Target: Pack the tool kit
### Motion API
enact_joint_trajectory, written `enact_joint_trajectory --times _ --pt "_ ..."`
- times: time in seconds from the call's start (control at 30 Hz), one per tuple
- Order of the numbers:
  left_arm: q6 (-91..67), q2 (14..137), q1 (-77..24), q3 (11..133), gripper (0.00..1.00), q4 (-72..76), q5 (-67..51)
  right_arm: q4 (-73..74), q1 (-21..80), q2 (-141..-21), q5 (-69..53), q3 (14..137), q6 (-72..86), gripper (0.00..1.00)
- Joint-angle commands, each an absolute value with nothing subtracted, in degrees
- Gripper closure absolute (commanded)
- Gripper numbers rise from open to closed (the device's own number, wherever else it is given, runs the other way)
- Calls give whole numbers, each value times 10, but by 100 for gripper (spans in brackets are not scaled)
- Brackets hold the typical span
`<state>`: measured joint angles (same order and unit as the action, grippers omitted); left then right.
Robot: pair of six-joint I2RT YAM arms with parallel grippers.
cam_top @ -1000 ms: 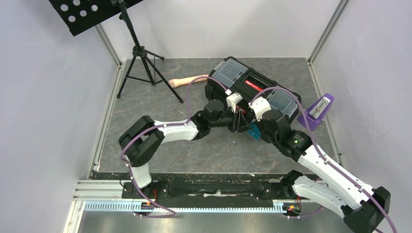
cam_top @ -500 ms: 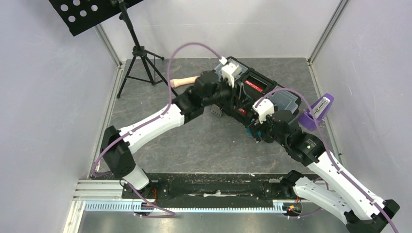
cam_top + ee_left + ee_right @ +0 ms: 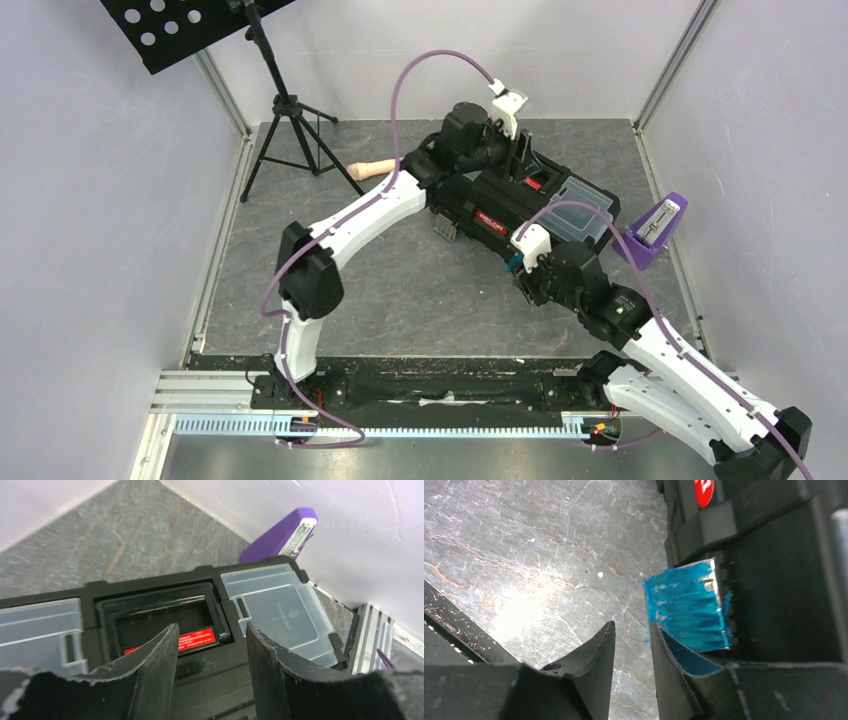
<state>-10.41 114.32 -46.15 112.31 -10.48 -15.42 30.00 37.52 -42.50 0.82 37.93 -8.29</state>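
My left pincer (image 3: 211,630) hangs over the toolbox (image 3: 150,587), its fingers moderately apart above the red-labelled handle (image 3: 197,637), gripping nothing. My right pincer (image 3: 633,630) shows only a narrow, empty gap, and one finger (image 3: 671,680) sits right against the blue latch (image 3: 686,605). The toolbox lies aslant near the table's (image 3: 330,260) far right corner.

We see the toolbox (image 3: 520,205) lying slantwise at the back right of the desk (image 3: 400,290). Just to its right, by the wall, sits the metronome. Beside its left end lies the round handle (image 3: 370,169), and a stand (image 3: 285,120) is left of that. Our left fingers (image 3: 155,670) hang over the toolbox's far side. Our right fingers (image 3: 594,665) are at its near side, beside a latch (image 3: 686,605).
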Motion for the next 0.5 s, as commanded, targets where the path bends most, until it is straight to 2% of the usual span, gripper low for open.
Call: enact_joint_trajectory --times 0.0,0.2,0.33,0.47 --pt "-134 1190 -465 1156 42 -36 -217 214 376 -396 -10 322 -38 68" --pt "-183 1249 -467 1168 43 21 -261 173 376 -406 -4 279 -1 74" --pt "-195 1260 -470 1134 43 17 -270 150 376 -384 103 231 35 85" --pt "-196 1262 -473 1091 43 -12 -278 105 376 -358 173 182 77 89"
